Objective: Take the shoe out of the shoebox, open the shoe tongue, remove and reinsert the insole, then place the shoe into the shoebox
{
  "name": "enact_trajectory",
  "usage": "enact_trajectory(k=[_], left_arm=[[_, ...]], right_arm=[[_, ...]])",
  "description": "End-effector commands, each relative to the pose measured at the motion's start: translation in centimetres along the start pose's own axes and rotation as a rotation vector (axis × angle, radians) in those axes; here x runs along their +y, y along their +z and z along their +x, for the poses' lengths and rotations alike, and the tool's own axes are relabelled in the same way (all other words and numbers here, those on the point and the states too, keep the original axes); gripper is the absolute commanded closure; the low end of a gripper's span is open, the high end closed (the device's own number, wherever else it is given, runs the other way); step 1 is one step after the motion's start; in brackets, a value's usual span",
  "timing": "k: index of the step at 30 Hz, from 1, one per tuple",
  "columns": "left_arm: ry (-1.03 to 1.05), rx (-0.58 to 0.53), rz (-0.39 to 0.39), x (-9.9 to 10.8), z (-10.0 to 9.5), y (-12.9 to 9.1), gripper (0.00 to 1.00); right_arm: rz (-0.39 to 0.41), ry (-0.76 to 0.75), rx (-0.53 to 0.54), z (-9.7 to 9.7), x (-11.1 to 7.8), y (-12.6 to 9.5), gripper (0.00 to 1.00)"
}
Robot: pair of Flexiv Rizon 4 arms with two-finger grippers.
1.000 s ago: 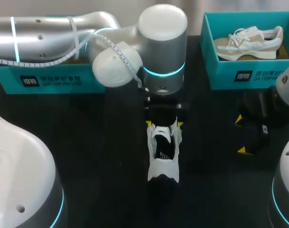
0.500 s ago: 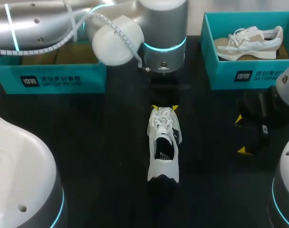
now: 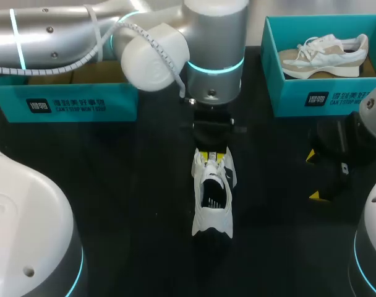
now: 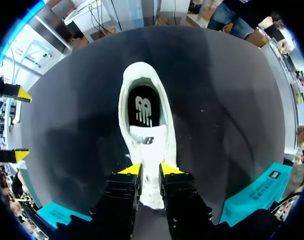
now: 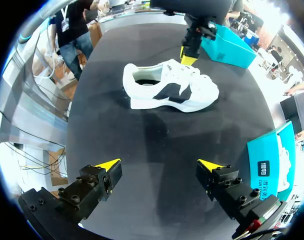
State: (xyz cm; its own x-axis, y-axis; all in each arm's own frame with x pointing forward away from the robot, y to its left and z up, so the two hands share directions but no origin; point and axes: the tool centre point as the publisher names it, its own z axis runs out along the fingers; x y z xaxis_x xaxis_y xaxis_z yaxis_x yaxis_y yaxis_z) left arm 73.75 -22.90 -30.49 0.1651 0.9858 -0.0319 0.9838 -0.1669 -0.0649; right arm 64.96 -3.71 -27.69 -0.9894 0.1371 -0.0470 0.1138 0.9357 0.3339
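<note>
A white shoe [image 3: 213, 192] with black side marks lies on the black table, heel toward me. In the left wrist view its opening and dark insole [image 4: 143, 106] show ahead of my left gripper [image 4: 151, 170]. That gripper [image 3: 211, 156] stands over the laced front, its yellow tips pressed on both sides of the white tongue [image 4: 148, 145]. My right gripper [image 5: 159, 165] hangs open and empty at the table's right side [image 3: 313, 175], well clear of the shoe [image 5: 172, 92]. It sees my left gripper [image 5: 189, 50] above the shoe's laces.
A teal shoebox [image 3: 64, 102] stands at the back left, partly behind my left arm. A second teal box [image 3: 287, 93] at the back right holds a beige shoe [image 3: 324, 55]. Bare black table [image 3: 132, 204] lies on both sides of the white shoe.
My left gripper's fingers have drawn together from wide apart, coming in from the shoe's sides onto the tongue. The right arm has not moved.
</note>
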Motion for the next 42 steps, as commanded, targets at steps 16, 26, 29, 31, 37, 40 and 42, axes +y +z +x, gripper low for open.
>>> enact_trajectory(k=[16,26,29,31,37,40,42], left_arm=[[0.028,-0.012,0.058,-2.4,1.3,2.0,0.87],[0.048,0.008,0.076,-2.7,0.0,4.3,0.83],[0.045,0.018,0.089,-2.8,-0.4,5.8,0.82],[0.043,0.012,0.093,-3.0,-0.3,5.9,0.83],[0.029,-0.054,0.046,-3.7,0.9,1.8,0.84],[0.001,-0.077,0.033,-4.3,1.3,-0.5,0.69],[-0.019,-0.091,0.018,-5.1,1.5,-1.8,0.60]], right_arm=[[0.003,0.000,-0.001,0.1,0.1,0.0,0.00],[0.003,0.000,-0.001,0.1,0.1,0.0,0.00],[0.003,0.000,-0.001,0.1,0.1,0.0,0.00],[0.003,0.000,-0.001,0.1,0.1,0.0,0.00],[0.003,0.000,-0.001,0.1,0.1,0.0,0.00],[0.003,0.000,-0.001,0.1,0.1,0.0,0.00],[0.003,0.000,-0.001,0.1,0.1,0.0,0.00]])
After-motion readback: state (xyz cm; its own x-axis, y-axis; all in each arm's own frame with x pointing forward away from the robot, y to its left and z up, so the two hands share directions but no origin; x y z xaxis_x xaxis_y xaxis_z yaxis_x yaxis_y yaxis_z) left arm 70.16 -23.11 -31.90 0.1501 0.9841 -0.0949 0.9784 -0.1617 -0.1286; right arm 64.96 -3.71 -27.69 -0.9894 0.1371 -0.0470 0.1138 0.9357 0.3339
